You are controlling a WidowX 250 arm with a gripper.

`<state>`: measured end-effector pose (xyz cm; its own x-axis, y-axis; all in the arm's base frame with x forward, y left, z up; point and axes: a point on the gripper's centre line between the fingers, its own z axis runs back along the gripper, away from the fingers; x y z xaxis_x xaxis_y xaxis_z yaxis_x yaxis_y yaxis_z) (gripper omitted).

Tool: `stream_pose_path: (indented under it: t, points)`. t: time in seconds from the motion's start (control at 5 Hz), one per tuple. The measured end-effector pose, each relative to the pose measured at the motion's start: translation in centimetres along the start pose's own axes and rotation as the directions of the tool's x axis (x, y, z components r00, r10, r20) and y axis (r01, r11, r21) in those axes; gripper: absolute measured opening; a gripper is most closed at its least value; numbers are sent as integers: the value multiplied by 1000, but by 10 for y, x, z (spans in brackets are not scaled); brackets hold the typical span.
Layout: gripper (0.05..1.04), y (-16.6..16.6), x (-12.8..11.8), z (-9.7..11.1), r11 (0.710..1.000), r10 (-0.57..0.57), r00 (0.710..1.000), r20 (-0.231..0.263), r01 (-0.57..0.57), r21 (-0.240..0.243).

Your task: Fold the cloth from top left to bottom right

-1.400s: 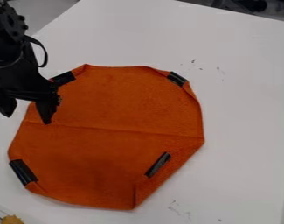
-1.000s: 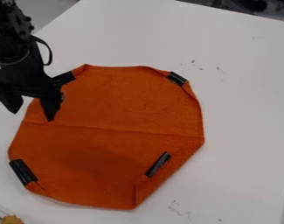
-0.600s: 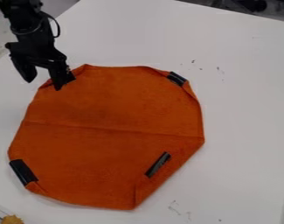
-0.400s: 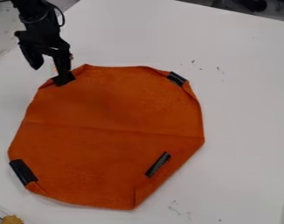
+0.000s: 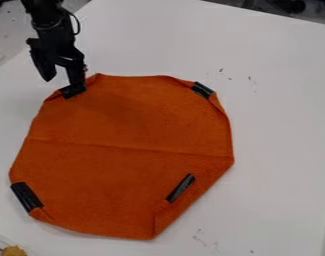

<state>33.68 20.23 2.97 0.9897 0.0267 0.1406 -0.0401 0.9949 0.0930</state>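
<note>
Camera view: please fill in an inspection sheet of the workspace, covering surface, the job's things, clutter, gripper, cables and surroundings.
Surface: white table, small dark marks above right of the cloth and below it.
Job's things: orange cloth spread out, not folded in half; a crease runs across its middle; four black strips sit around its outer part.
Clutter: yellowish-brown lump at the bottom left corner.
Gripper: black gripper at the cloth's upper left, fingers apart, one fingertip at the strip there; whether it touches, cannot tell.
Cables: black loop beside the arm.
Surroundings: dark objects beyond the table's far edge, upper right.
</note>
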Motion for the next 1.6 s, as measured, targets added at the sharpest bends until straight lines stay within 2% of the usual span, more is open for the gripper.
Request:
stream_pose_path:
  t: [0.2,0.4,0.8,1.0,1.2,1.4,1.6]
  points:
    - [1001,0,-1,-10,1000,9,1000,-11,-9,-2]
    - [951,-1,-3,-21,1000,4,999,-33,-4,-14]
    - [414,-1,1,-23,1000,7,1000,-22,-7,-20]
    - [213,-1,0,-24,1000,2,1000,-23,-3,-25]
    - [110,4,0,-22,1000,-14,1000,-25,14,-8]
    - [90,19,-3,-10,998,-34,999,-41,36,43]
    - [90,24,3,33,991,-19,1000,24,15,132]
